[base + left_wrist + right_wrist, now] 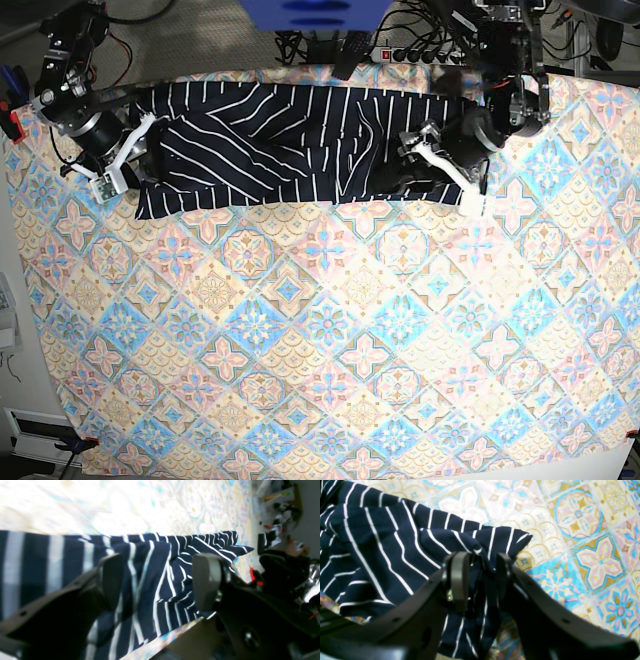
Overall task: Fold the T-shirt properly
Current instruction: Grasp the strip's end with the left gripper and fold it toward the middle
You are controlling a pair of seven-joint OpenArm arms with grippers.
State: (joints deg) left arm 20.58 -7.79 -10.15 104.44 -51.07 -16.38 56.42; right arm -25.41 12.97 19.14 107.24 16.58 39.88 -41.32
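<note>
- Left wrist view: your left gripper (157,580) stands with its jaws spread wide over the T-shirt (150,580). The dark navy, white-striped fabric lies between the two pads, but neither pad presses on it; nothing is held. The shirt lies rumpled on the pastel tile-patterned cloth (175,510), which is washed out by glare here. Cluttered equipment (277,502) shows blurred at the far right edge.
- Right wrist view: your right gripper (481,580) has its jaws partly open above a bunched fold of the T-shirt (382,555), near a corner of the fabric. The gathered cloth lies below the fingers, so you have no grip on it. The patterned cloth (582,542) shows bright to the right.
- Base view: the T-shirt (290,145) lies stretched sideways along the far edge of the patterned cloth (320,350), wrinkled. Your right gripper (125,165) is at its left end, your left gripper (440,160) at its right end.
</note>
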